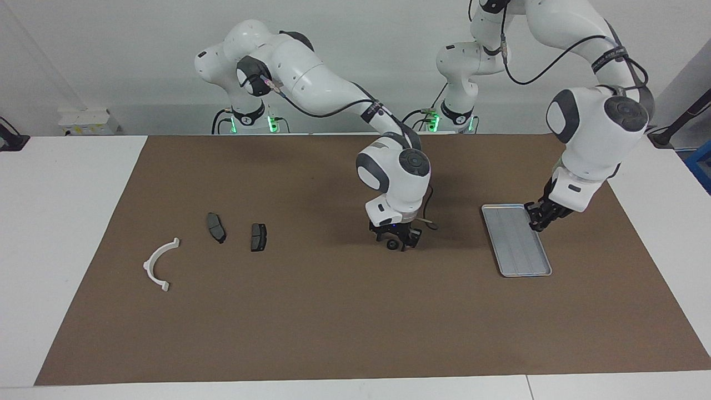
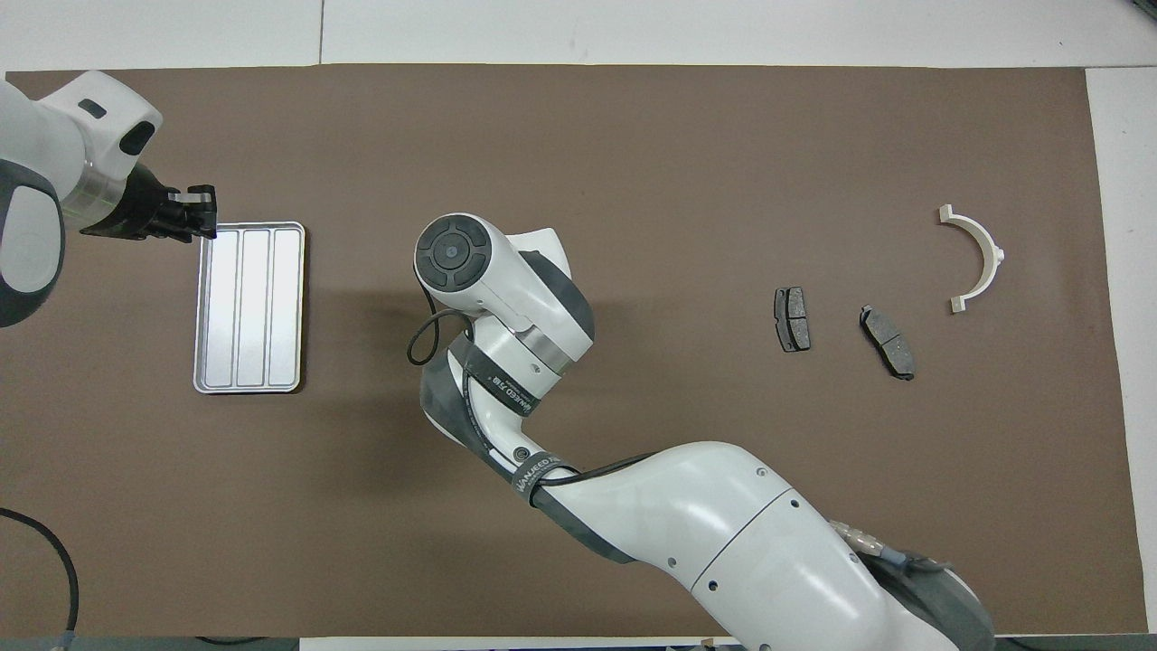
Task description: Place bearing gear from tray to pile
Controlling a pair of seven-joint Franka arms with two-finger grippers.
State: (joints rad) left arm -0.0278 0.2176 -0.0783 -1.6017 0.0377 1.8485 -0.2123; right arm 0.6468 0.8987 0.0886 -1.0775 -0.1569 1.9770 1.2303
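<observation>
surface point(image 1: 344, 322) with brown mat, two franka arms. tray point(image 1: 516, 244) sits toward the left arm's end, looks bare, one tray only. left pincer point(image 1: 540, 218) is at the tray's rim on the edge nearer the robots, seems to pinch or steady the rim but cannot tell if it is clenched. right pincer point(image 1: 395, 238) hangs low over mid-mat between tray and pile, closing on a small dark round part, judged the bearing gear point(image 1: 392, 245), one of it; hidden under the arm in the overhead view. pile is well apart toward the right arm's end: one white half-ring bracket point(image 2: 974, 258), two dark brake pads point(image 2: 792, 319) point(image 2: 888, 341), three pieces, loosely spread, none touching. progress guess: pick from tray done, carry roughly half way, gear not yet at the pile. left: grip it, move over to the pads, lower, release beside them
</observation>
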